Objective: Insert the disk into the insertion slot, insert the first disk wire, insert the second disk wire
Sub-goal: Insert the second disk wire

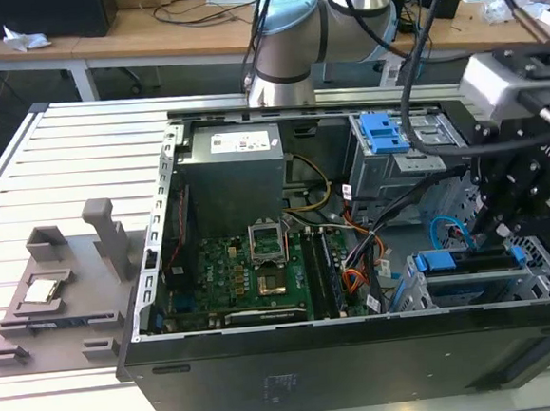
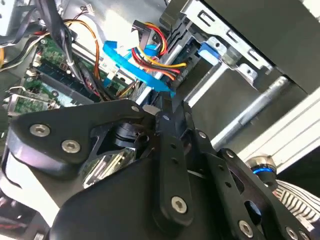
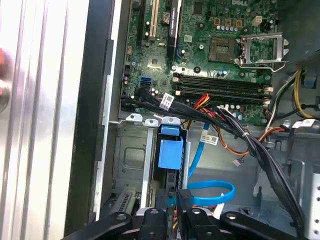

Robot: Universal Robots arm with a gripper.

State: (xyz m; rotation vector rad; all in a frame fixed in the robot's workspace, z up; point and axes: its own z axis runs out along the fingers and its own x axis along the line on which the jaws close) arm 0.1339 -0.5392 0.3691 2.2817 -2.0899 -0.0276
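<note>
The disk [image 1: 470,262] lies in the insertion slot [image 1: 411,296], a silver cage at the case's front corner on the exterior view's right; its blue carrier tabs show at both ends. The first wrist view shows the disk's blue tab [image 3: 170,150] inside the cage [image 3: 131,160]. My gripper [image 1: 501,226] hangs by the disk's outer half. Its fingers [image 3: 150,220] stand close together on the black connector [image 3: 182,198] of a blue disk wire [image 3: 212,191]. That blue wire [image 2: 135,65] runs to my gripper [image 2: 155,110]. A red, yellow and black wire bundle [image 2: 160,62] ends beside it.
The open case [image 1: 269,377] lies on a slatted white table. Inside are the motherboard [image 1: 252,274], a power supply [image 1: 234,171] and a taller grey bay with a blue latch [image 1: 384,135]. Thick black cables [image 3: 250,145] cross beside the cage. A grey fixture [image 1: 62,289] sits at the exterior view's left.
</note>
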